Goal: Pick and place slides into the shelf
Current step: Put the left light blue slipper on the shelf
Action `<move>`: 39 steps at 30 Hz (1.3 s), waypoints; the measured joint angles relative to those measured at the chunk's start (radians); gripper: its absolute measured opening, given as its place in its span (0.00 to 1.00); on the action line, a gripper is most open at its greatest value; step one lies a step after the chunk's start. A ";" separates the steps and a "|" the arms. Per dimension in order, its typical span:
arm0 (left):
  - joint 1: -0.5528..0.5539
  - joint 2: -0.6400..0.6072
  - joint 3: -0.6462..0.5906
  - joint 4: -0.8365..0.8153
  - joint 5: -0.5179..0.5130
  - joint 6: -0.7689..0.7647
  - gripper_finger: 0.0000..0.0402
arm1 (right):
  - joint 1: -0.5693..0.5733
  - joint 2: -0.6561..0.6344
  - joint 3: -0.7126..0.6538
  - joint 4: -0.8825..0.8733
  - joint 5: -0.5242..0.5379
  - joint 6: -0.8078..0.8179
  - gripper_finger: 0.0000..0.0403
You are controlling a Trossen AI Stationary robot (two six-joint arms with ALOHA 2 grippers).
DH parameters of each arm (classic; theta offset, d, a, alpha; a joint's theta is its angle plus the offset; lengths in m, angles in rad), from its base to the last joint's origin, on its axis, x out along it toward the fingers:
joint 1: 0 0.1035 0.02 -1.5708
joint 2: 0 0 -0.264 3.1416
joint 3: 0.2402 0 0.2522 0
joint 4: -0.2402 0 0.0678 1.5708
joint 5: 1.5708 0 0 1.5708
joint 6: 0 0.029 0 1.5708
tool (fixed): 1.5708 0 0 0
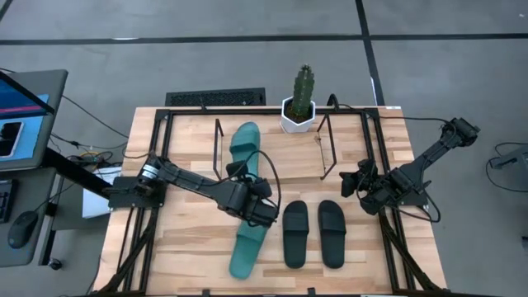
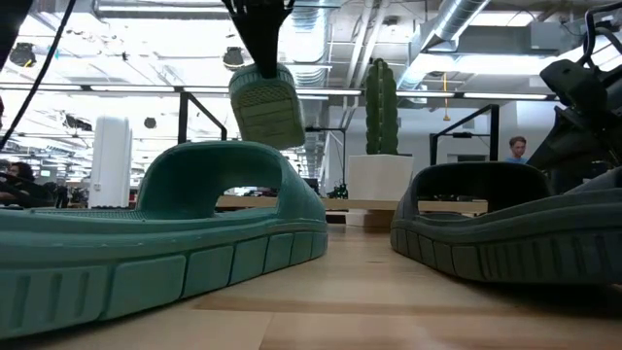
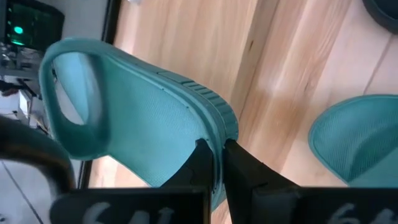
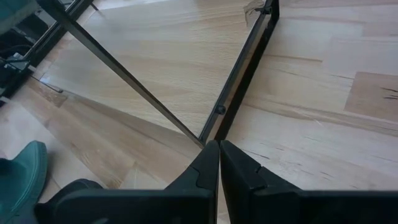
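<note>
In the high view my left gripper [image 1: 249, 188] is shut on one teal slide [image 1: 245, 148], which is held above the table between the shelf's two black rod end-frames [image 1: 326, 150]. The other teal slide [image 1: 247, 243] lies flat on the table near its near edge. The black pair [image 1: 295, 233] [image 1: 332, 233] lies beside it to the right. The low view shows the held slide's end [image 2: 264, 105] up in the air above the resting teal slide [image 2: 165, 233]. My right gripper [image 1: 348, 182] is shut and hovers beside the shelf's right end-frame [image 4: 242, 68], touching nothing. My left gripper [image 3: 217, 152] pinches the teal slide by the heel end of its sole [image 3: 214, 127], away from the strap [image 3: 68, 99]. One finger [image 3: 202, 158] is on the footbed side and the other [image 3: 241, 165] on the underside. The slide is lifted clear of the table and tilted.
A cactus in a white pot [image 1: 301, 103] stands at the table's far edge just behind the shelf. A black table frame [image 1: 384, 206] runs along the table's sides. A dark mat or grille lies beyond the far edge, and a monitor [image 1: 21, 115] is off to the left.
</note>
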 joint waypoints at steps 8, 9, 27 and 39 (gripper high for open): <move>-0.001 -0.002 -0.054 0.000 -0.032 0.067 0.01 | 0.000 0.000 0.000 0.000 0.000 0.000 0.02; -0.001 -0.002 -0.079 0.001 -0.031 0.075 0.00 | 0.000 0.000 0.000 0.000 0.000 0.000 0.02; -0.002 -0.001 -0.271 0.002 -0.009 -0.036 0.00 | 0.000 0.000 0.000 0.000 0.000 0.000 0.02; 0.016 -0.001 -0.362 0.076 -0.051 -0.006 0.00 | 0.000 0.000 0.000 0.000 0.000 0.000 0.02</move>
